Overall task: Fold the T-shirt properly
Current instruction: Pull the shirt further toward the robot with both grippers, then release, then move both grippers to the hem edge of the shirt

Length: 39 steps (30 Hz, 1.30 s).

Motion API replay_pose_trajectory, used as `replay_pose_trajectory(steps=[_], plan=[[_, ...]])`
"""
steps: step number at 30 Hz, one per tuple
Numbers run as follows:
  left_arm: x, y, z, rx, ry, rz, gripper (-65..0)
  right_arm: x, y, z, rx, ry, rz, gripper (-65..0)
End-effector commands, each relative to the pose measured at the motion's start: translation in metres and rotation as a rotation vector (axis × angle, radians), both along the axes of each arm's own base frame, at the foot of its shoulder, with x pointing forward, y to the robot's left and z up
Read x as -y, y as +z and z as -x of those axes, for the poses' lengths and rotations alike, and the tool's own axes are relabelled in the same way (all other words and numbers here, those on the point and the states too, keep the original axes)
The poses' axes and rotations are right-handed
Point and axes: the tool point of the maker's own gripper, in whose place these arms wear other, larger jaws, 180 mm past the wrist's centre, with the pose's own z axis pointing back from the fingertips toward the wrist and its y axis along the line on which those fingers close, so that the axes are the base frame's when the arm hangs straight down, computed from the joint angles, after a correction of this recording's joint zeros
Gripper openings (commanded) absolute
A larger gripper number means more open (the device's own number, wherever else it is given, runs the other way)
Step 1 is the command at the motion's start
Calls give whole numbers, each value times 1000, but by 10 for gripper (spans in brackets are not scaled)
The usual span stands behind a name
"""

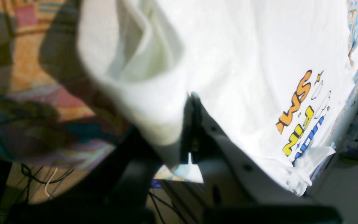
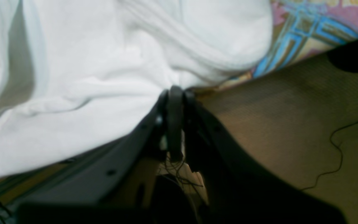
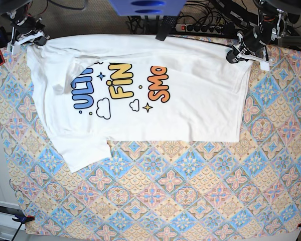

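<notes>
**A:** T-shirt (image 3: 190,110) is lying spread across the patterned tablecloth (image 3: 190,201), print facing up, one sleeve sticking out toward the near edge. Both far corners are getting pinched right now.

**B:** Yeah, the left gripper (image 3: 234,52) is clamping white fabric. In its wrist view the jaws are pressed together on a fold of cloth, and the shirt (image 1: 244,62) is draping away ahead of the fingertips, with the orange and yellow lettering (image 1: 297,118) off to one side.

**A:** Same for the right gripper (image 3: 31,40): its wrist view is showing the dark fingers (image 2: 175,102) closed tight on bunched cloth (image 2: 104,77), which is billowing out just beyond the tips.
</notes>
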Motion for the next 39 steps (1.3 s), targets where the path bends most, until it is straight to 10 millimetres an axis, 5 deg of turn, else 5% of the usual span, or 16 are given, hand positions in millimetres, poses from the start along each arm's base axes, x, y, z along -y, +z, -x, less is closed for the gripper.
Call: replay_pose_trajectory(steps=[1,4,7,15,22,28,33,39], plan=[[-9,-5,18,-67,-20,-37,-650,10,9,-2,19,2,32,-604],[-5,-2,22,-89,-50,-16,-607,13,16,-3,28,13,54,-513],[-6,7,25,-87,-54,-9,-494,15,24,-2,32,31,82,-448],[-43,37,15,-42,20,-37,-217,36,53,-5,71,26,176,-436],[-77,82,-20,102,68,-113,-207,51,86,-13,122,35,273,-436],[-92,107,-82,235,62,-170,-208,47,107,-34,175,90,325,-436],[-82,118,-141,303,-57,-323,-208,30,124,-95,277,227,338,-436],[-72,96,-187,255,-150,-403,-208,8,126,-133,332,298,325,-436]])
